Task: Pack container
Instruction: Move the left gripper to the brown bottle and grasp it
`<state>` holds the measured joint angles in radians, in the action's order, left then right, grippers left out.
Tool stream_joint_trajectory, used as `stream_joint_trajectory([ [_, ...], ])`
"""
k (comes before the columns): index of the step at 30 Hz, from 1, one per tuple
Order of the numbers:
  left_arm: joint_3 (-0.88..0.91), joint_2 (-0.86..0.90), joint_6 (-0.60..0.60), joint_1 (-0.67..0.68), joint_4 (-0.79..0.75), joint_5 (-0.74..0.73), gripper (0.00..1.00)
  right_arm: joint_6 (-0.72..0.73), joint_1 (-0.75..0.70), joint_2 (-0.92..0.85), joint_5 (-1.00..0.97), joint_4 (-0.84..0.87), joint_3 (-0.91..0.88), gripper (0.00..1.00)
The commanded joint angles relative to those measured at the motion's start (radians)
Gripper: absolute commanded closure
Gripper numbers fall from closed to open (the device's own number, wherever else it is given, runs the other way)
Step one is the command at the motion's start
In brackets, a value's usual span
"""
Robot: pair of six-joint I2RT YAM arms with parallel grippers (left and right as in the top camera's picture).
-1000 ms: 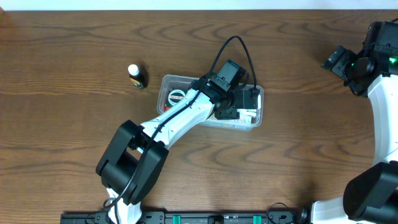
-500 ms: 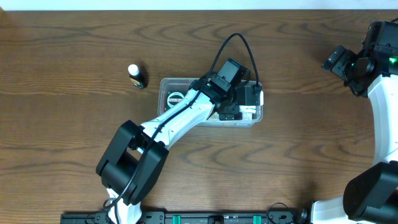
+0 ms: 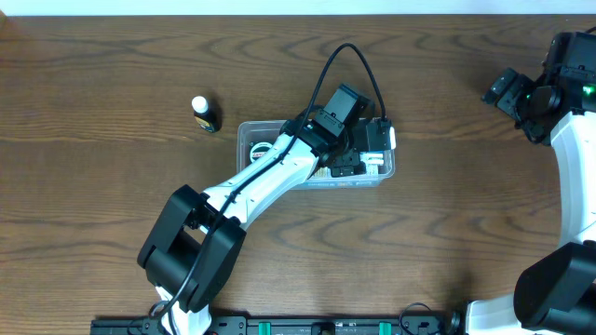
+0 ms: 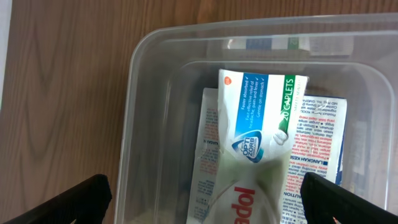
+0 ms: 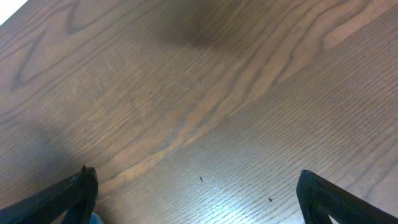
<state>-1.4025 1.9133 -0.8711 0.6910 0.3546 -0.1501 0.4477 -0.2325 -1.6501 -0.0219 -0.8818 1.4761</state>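
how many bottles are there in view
1: a small white-capped bottle on the table, left of the container; the left arm covers part of the container, so others could be hidden.

Container (image 3: 244, 140) sitting at mid-frame on the table (image 3: 447, 233)
A bottle (image 3: 202, 113) is standing on the table to its upper left; packets (image 4: 258, 118) are lying overlapped inside it, one atop the others.

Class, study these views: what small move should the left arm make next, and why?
Probably raise the left gripper clear of the container: its jaws are open, holding nothing, the caplet packet lies inside, and the small bottle stands outside on the table.
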Motion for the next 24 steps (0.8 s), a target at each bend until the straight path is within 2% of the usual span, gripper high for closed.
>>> stream_joint_trajectory([
  [1,-0.006,-0.053,0.018,-0.002,-0.002,0.012,0.02,0.011,-0.002,-0.005,-0.004,-0.001,0.0,0.01],
  [4,-0.007,-0.089,0.058,-0.011,-0.016,0.072,0.02,0.011,-0.002,-0.005,-0.004,-0.001,0.0,0.01],
  [6,-0.007,-0.127,0.167,-0.034,-0.054,0.146,0.02,0.011,-0.002,-0.005,-0.004,-0.001,0.0,0.01],
  [9,-0.007,-0.185,0.317,-0.086,-0.077,0.179,0.02,0.011,-0.002,-0.005,-0.003,-0.001,0.0,0.01],
  [11,-0.007,-0.23,0.49,-0.141,-0.072,0.218,0.02,0.011,-0.002,-0.005,-0.004,-0.002,0.0,0.01],
  [13,-0.007,-0.279,0.792,-0.214,-0.023,0.257,0.02,0.011,-0.002,-0.005,-0.004,-0.002,0.0,0.01],
  [15,-0.007,-0.325,1.038,-0.299,0.076,0.255,0.02,0.011,-0.002,-0.005,-0.004,-0.001,0.0,0.01],
  [17,-0.007,-0.359,1.168,-0.373,0.181,0.248,0.02,0.011,-0.002,-0.005,-0.004,-0.002,0.0,0.01],
  [21,-0.007,-0.391,1.199,-0.483,0.351,0.232,0.02,0.011,-0.002,-0.005,-0.004,-0.002,0.0,0.01],
  [24,-0.007,-0.387,1.197,-0.513,0.393,0.232,0.02,0.011,-0.002,-0.005,-0.004,-0.002,0.0,0.01],
])
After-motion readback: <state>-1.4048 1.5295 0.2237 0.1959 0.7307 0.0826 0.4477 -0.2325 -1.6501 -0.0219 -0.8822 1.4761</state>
